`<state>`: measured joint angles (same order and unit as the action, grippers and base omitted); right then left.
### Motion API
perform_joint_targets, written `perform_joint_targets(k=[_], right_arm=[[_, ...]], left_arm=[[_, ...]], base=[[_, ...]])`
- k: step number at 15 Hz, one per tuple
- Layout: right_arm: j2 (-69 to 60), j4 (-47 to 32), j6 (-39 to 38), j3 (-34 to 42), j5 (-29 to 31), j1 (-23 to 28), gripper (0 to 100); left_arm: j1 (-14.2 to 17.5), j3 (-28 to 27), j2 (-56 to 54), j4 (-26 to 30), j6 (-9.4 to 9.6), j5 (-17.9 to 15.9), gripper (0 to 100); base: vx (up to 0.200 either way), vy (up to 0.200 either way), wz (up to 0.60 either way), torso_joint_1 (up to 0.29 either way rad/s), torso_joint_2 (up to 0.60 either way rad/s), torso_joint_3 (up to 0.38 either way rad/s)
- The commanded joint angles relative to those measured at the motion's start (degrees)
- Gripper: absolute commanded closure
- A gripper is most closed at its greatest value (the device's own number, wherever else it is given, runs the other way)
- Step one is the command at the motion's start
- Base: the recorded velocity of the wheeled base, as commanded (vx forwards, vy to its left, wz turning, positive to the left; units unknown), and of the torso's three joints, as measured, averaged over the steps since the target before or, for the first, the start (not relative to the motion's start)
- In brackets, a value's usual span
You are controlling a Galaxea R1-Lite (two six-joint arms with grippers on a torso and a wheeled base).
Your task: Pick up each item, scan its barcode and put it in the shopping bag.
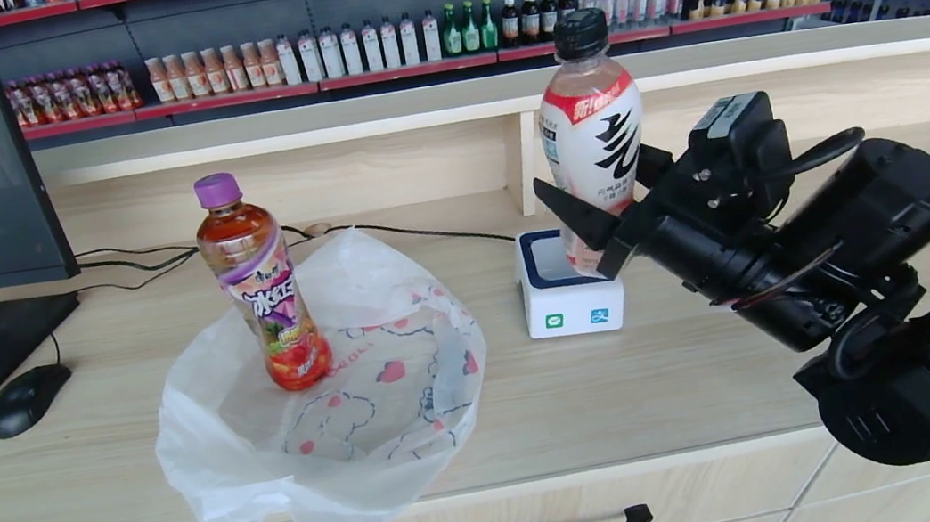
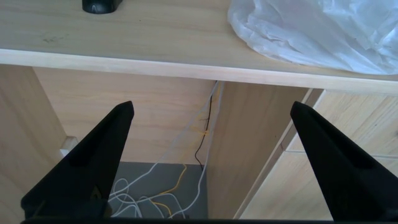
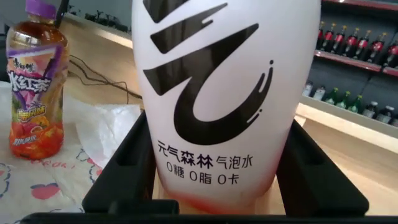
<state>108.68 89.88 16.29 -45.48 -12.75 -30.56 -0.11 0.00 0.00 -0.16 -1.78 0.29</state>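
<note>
Two bottles: white-labelled bottle [image 1: 591, 127] is hanging over the scanner [image 1: 570, 305]; tea bottle [image 1: 264, 287] is standing upright inside the shopping bag [image 1: 345, 443].
Right gripper [image 1: 605, 198]: is pinching the white-labelled bottle's lower body.
Left gripper [image 2: 211, 155]: is hovering spread and empty below the counter [image 2: 155, 59] edge.

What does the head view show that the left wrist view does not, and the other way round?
Head view, not the left wrist view: the right gripper shut on the white bottle over the scanner, and the purple-capped bottle standing in the shopping bag. Left wrist view, not the head view: the left gripper, open, below the edge of the counter, and loose cables underneath it. Both: the shopping bag, the mouse and the counter.
</note>
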Motion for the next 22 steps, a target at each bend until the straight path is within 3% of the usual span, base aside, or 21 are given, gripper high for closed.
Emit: perform_joint_targets(k=[1, 4, 14, 16, 22], right_arm=[[-2.51, 0.12, -5.74, 1.89, 5.90, 0.77, 100], [-3.83, 0.12, -14.27, 2.59, 18.90, 0.77, 100], [-4.62, 0.12, -17.17, 5.93, 19.96, -3.10, 100], [-4.44, 0.12, -17.17, 5.76, 19.96, -3.10, 100], [-4.44, 0.12, -17.34, 5.58, 19.96, -2.57, 100]], left_arm=[[0.02, 0.00, 0.00, -0.02, 0.02, 0.06, 0], [0.02, 0.00, 0.00, -0.02, 0.11, -0.03, 0], [0.02, 0.00, 0.00, -0.02, 0.11, -0.03, 0], [0.02, 0.00, 0.00, -0.02, 0.11, -0.03, 0], [0.02, 0.00, 0.00, -0.02, 0.11, -0.03, 0]], base=[[0.000, 0.000, 0.00, 0.000, 0.00, 0.000], [0.000, 0.000, 0.00, 0.000, 0.00, 0.000], [-0.020, 0.000, 0.00, 0.000, 0.00, 0.000], [-0.200, 0.000, 0.00, 0.007, 0.00, 0.002], [0.000, 0.000, 0.00, 0.000, 0.00, 0.000]])
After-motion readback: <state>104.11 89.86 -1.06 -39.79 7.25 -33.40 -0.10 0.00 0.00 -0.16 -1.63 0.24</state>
